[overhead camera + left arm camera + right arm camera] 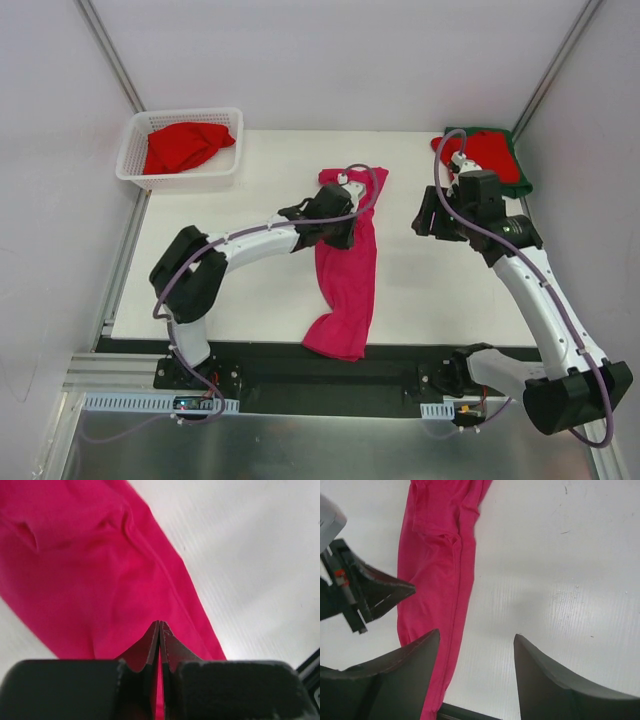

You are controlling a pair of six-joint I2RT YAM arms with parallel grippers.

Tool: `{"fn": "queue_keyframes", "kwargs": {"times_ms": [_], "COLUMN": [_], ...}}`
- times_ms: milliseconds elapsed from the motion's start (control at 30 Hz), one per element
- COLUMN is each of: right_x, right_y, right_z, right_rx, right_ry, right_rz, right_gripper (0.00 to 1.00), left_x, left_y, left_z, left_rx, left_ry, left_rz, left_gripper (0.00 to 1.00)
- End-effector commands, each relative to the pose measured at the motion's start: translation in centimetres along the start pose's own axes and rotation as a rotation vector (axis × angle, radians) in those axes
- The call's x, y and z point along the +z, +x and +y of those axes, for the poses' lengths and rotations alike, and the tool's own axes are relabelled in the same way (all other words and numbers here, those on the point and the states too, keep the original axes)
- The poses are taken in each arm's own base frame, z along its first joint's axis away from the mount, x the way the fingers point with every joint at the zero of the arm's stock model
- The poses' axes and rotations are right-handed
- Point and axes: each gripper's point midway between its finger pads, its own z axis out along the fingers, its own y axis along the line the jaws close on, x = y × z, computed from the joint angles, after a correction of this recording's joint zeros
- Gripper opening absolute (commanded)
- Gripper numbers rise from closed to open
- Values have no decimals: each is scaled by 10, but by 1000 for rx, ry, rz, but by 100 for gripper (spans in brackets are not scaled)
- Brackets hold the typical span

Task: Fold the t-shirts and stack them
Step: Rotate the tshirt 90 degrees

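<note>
A magenta-pink t-shirt (350,270) lies in a long narrow strip down the middle of the table, and its lower end hangs over the front edge. My left gripper (338,230) hovers over its upper part. In the left wrist view the jaws (160,624) are shut, with the pink cloth (90,570) flat below and nothing visibly pinched. My right gripper (425,220) is open and empty over bare table, right of the shirt (440,555), in the right wrist view (476,645). A red t-shirt (487,152) lies on a dark green one (520,186) at the back right.
A white lattice basket (133,152) at the back left holds another red shirt (185,145). The table (240,290) ends in a dark front edge (470,714). Grey walls close in both sides. The left gripper's fingers (375,592) show in the right wrist view.
</note>
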Motion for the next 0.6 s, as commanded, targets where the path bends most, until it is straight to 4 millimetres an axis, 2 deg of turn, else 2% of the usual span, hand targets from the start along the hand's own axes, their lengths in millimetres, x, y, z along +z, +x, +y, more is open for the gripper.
{"fn": "queue_keyframes", "kwargs": {"times_ms": [0, 200, 367, 567], "right_x": [-22, -34, -33, -31], "right_y": [3, 3, 4, 6], "right_z": [-9, -12, -14, -14], "right_rx": [6, 7, 12, 13], "right_ry": [44, 56, 62, 66], "right_rz": [-33, -56, -53, -46], "right_gripper": [64, 65, 66, 67], "left_x": [24, 56, 62, 72], "left_y": [-47, -46, -38, -29], "left_z": [-5, 14, 46, 68], "left_rx": [18, 15, -22, -40], "left_ry": [101, 90, 12, -30], "left_rz": [-72, -36, 0, 31], "left_gripper": [0, 0, 0, 0]}}
